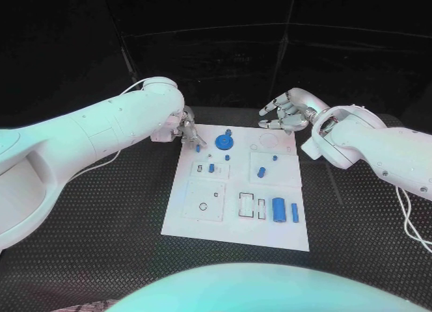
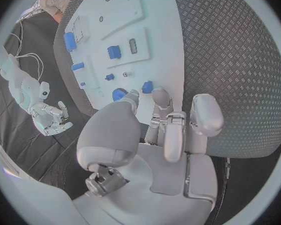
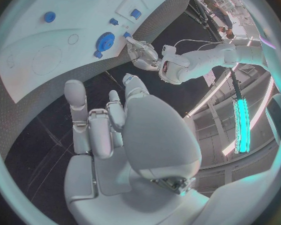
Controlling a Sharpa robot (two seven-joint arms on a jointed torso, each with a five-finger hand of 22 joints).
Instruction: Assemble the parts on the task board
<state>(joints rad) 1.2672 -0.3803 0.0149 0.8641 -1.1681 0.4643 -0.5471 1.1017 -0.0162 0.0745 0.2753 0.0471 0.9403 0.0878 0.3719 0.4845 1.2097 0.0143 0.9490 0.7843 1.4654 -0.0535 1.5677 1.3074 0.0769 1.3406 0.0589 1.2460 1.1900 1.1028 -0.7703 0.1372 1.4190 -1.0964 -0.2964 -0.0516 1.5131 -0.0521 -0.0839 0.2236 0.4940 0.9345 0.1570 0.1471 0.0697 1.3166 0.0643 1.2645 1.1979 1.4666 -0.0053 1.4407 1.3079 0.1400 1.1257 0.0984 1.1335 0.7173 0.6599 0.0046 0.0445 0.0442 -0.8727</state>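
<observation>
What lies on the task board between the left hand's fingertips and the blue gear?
In the head view a small blue peg stands between the left hand and the blue gear, on the task board.

White smooth-shelled left arm [image 1: 94, 133], right arm [image 1: 394, 153]; silver hands: left hand [image 1: 186, 127], right hand [image 1: 286, 110]; thin white cables alongside arms.

The task board [image 1: 237, 224] lies in the middle of the table [image 1: 103, 214]. The gear [image 1: 224, 141] sits on the board's far part, and the left hand [image 1: 186, 127] is just beside the board's far left corner. The right hand [image 1: 283, 112] is behind the board's far right edge, and two long parts [image 1: 285, 209] lie side by side on the near right part.
</observation>
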